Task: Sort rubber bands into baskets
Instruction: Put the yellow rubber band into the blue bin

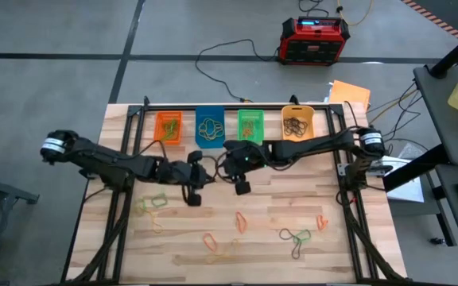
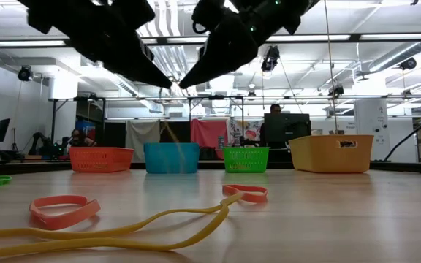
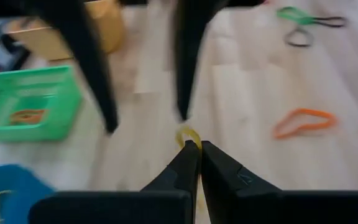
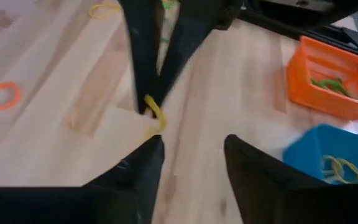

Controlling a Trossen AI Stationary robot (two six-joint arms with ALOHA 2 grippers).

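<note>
Nearest on the pale wooden plank surface (image 1: 277, 238) lie loose thin elastic rubber bands: a long yellow loop (image 2: 115, 232) at the front edge of the low view, a flat orange loop (image 2: 63, 210) just behind it, and another orange loop (image 2: 245, 193) farther back. From above, a green and black tangle of bands (image 1: 295, 237) sits near right, and a green and yellow cluster (image 1: 154, 204) near left.

Above the middle of the surface the two dark arms meet. The left claw (image 3: 196, 145) is pinched closed on a small yellow rubber band (image 3: 189, 135), which hangs at its fingertips, clear of the wood. The right claw (image 4: 188, 142) faces it from close by with its fingers spread wide, holding nothing; the same yellow band (image 4: 155, 112) shows just beyond them.

Along the far edge stands a row of four small rectangular plastic baskets: from the left an orange basket (image 1: 168, 127), a blue basket (image 1: 209, 127), a green basket (image 1: 250, 125) and a slightly larger yellow-orange basket (image 1: 297, 121), each with a few bands inside
</note>
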